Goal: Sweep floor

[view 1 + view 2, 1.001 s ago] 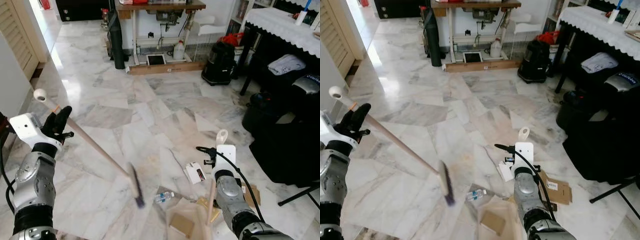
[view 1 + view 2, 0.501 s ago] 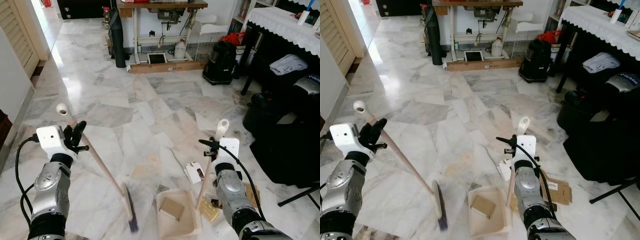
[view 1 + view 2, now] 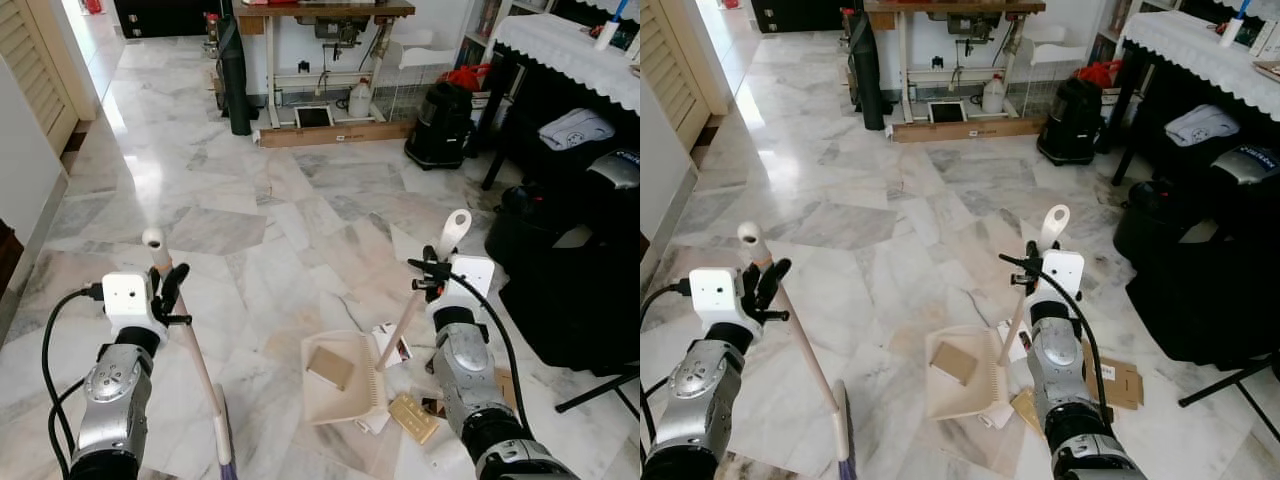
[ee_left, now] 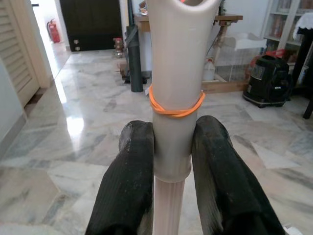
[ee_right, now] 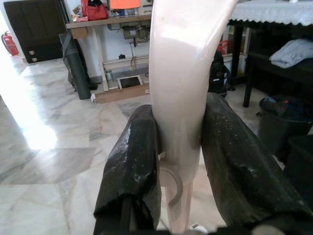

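1. Cream plastic broom handle [image 4: 171, 122] clamped between the two black fingers [image 4: 128, 181] of the left gripper [image 3: 165, 290], just below an orange rubber band [image 4: 176, 105] wrapped round the grip; jaws clenched on the handle, pads touching it on both sides.
2. Broom [image 3: 195, 370] slanting down from the left gripper to the marble floor [image 3: 270, 210]; dark bristle head [image 3: 843, 440] at the bottom picture edge, cut off.
3. Pale dustpan handle [image 5: 178, 98] pinched between the fingers [image 5: 132, 166] of the right gripper [image 3: 432, 275]; jaws clenched on it, hooked top end standing above the fingers.
4. Dustpan [image 3: 340, 385] held up off the floor between the two arms, well apart from the broom head, handle edge with comb teeth toward the right arm; brown cardboard piece [image 3: 329, 367] lying inside the tray.
5. Litter beside the dustpan: small white carton [image 3: 392, 345] partly hidden behind the dustpan handle; yellow-brown packet [image 3: 413, 417] just beside the tray's near corner; flat brown cardboard [image 3: 1118, 382] partly hidden behind the right forearm.
6. Print on the litter too small to read.
7. Surroundings: black vacuum cleaner [image 3: 438, 125] at right rear; wooden table [image 3: 320, 15] against the far wall with a white jug [image 3: 357, 100] beneath; dark table with a white lace cloth [image 3: 570, 50] at right; louvred door [image 3: 35, 70] at left.
8. Open marble between the broom head and the dustpan.
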Controlling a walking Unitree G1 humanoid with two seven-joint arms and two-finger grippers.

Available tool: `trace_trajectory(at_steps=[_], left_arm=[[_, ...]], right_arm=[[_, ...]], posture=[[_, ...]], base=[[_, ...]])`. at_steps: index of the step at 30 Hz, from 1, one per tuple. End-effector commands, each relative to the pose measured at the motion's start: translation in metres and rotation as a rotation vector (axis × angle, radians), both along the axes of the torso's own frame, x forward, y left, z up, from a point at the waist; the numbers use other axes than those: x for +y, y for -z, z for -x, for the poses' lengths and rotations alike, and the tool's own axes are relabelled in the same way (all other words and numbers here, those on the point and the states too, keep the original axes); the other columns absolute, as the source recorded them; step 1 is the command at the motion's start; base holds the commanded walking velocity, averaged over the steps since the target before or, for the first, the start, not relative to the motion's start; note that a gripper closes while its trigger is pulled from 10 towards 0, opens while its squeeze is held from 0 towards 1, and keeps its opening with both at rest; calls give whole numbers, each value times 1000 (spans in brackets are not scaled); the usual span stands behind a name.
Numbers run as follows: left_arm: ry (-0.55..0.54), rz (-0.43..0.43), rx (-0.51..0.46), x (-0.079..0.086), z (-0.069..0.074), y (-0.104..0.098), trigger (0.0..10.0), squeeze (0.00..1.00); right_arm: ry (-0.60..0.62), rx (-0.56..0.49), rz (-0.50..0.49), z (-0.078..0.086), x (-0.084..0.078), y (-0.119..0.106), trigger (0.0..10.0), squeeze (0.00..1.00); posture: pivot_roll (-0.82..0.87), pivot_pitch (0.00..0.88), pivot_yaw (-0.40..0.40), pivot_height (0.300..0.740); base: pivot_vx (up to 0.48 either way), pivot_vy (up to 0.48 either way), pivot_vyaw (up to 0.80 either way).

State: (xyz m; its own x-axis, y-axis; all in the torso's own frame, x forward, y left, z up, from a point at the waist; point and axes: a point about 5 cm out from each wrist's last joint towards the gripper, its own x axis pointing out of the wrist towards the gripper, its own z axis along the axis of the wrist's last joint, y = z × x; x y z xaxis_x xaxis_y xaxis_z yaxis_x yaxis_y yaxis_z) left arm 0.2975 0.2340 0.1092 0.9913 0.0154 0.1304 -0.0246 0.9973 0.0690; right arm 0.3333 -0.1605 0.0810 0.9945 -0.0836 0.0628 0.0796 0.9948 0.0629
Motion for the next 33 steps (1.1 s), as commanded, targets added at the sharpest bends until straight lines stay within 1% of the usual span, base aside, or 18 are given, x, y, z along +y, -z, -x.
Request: trace_trajectory(at_steps=[1,2,6,9,14,15,16,17,21,25,26,28,30,31,32,33], left_arm=[[14,-32,-54,-5,-4,-10,10000,0],[14,-32,-54,-5,-4,-10,10000,0],[7,-33,-60,-7,-5,-11,10000,0],[-6,-42,-62,-5,-5,-11,10000,0],[-14,-51,-65,-3,-6,-13,10000,0],[26,-10,-40,-8,-9,-11,10000,0],[139,96,18,-20,-12,-7,10000,0],[139,96,18,-20,-12,-7,10000,0],[237,205,48,-29,-11,-8,10000,0],[200,266,-21,-22,-12,-21,10000,0],[200,266,-21,-22,-12,-21,10000,0],[164,289,-60,-16,-13,-27,10000,0],[114,255,-72,-8,-13,-30,10000,0],[60,193,-73,-2,-12,-30,10000,0],[32,155,-74,0,-12,-30,10000,0],[19,135,-74,1,-11,-29,10000,0]], right_arm=[[10,-55,-19,-2,-3,-9,10000,0],[10,-55,-19,-2,-3,-9,10000,0],[-5,-58,-35,-1,3,-10,10000,0],[-10,-63,-60,0,6,-10,10000,0],[-15,-68,-70,0,8,-11,10000,0],[-15,-68,-73,0,8,-12,10000,0],[-15,-69,-77,0,7,-12,10000,0],[-15,-69,-77,0,7,-12,10000,0],[-14,-68,-82,0,7,-12,10000,0],[-19,-63,-88,0,10,-12,10000,0],[-19,-63,-88,0,10,-12,10000,0],[-23,-60,-92,-1,11,-12,10000,0],[-32,-59,-96,-2,13,-12,10000,0],[-37,-58,-98,-2,14,-13,10000,0],[-38,-58,-98,-2,14,-13,10000,0],[-38,-58,-99,-2,14,-13,10000,0]], posture=[[124,0,-39,740],[124,0,-39,740],[132,0,-33,740],[129,0,-30,740],[127,0,-26,740],[127,0,-26,740],[130,0,-26,740],[130,0,-26,740],[135,0,-26,740],[145,0,-30,740],[145,0,-30,740],[149,0,-33,740],[150,0,-34,740],[154,0,-36,740],[155,0,-37,740],[155,0,-37,740]], base=[[0,0,0],[0,0,0],[0,0,780],[0,0,781],[0,0,781],[0,0,781],[0,0,781],[0,0,781],[0,0,781],[0,0,781],[0,0,781],[0,0,781],[0,0,784],[0,0,788],[0,0,788],[0,0,788]])
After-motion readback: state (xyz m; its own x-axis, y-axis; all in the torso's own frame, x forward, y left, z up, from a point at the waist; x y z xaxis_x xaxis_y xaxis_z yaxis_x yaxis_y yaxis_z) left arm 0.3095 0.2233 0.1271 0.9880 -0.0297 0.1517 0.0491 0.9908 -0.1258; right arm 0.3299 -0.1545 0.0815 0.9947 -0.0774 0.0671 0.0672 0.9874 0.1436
